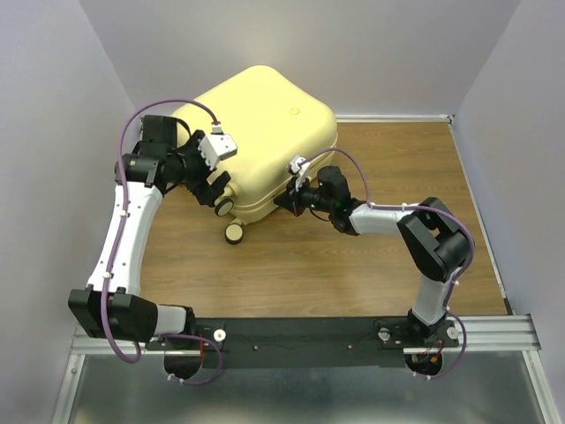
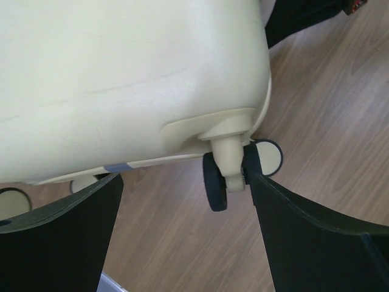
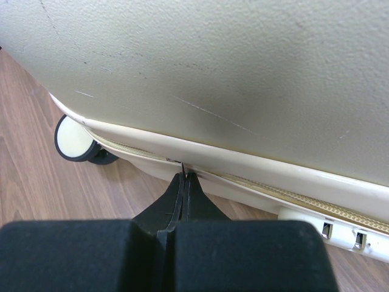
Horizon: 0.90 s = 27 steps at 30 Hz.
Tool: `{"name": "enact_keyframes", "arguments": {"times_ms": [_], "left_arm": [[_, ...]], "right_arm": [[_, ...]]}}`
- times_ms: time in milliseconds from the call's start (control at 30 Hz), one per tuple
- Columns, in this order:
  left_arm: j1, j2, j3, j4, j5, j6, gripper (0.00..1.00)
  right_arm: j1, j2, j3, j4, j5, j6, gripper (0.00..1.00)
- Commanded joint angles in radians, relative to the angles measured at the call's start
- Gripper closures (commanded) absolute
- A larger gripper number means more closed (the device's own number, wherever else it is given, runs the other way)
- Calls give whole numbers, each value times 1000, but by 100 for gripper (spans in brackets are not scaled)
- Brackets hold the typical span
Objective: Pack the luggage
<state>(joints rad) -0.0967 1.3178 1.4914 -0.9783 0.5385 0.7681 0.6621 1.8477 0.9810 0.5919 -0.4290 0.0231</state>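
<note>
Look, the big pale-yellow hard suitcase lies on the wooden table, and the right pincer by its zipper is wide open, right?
Not quite. The right pincer is shut, not wide open: the right wrist view shows its two black fingers pressed together at the zipper seam. The big pale-yellow hard suitcase does lie on the wooden table.

The table [image 1: 353, 256] has a brown wood-grain top whose boards run from left to right, and a thin white strip [image 1: 388, 117] lies along the right part of its far edge. Plain pale grey walls [image 1: 53, 132] stand at the left, at the back and at the right of it. At the near edge a silver metal rail [image 1: 494, 331] crosses the view with a long black plate [image 1: 300, 340] on it, and nearer still lies a dull grey metal sheet [image 1: 291, 402].
</note>
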Motion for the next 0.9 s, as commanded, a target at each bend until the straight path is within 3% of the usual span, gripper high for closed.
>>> {"name": "enact_keyframes", "arguments": {"times_ms": [0, 167, 367, 467, 567, 600, 733, 767, 867], "left_arm": [[-1, 46, -78, -91, 57, 16, 3], [-3, 125, -71, -109, 83, -3, 3], [-9, 153, -124, 39, -6, -119, 3], [-20, 164, -155, 85, -37, -127, 19], [-23, 175, -175, 93, -57, -125, 40], [-24, 179, -180, 83, -63, -116, 56], [-12, 192, -189, 67, -144, -98, 95], [-2, 189, -192, 70, -153, -95, 100], [49, 195, -210, 55, -193, -61, 100]], "right_arm": [[1, 24, 77, 100, 116, -12, 99], [1, 22, 76, 100, 128, -43, 99], [1, 15, 65, 101, 159, -54, 99], [1, 13, 62, 100, 205, -43, 99], [-1, 12, 59, 101, 268, -32, 99], [-4, 12, 56, 98, 283, -31, 99], [-39, -7, 47, 95, 363, 1, 99], [-65, -13, 45, 94, 374, -2, 99], [-125, -36, 35, 82, 414, -12, 99]]}}
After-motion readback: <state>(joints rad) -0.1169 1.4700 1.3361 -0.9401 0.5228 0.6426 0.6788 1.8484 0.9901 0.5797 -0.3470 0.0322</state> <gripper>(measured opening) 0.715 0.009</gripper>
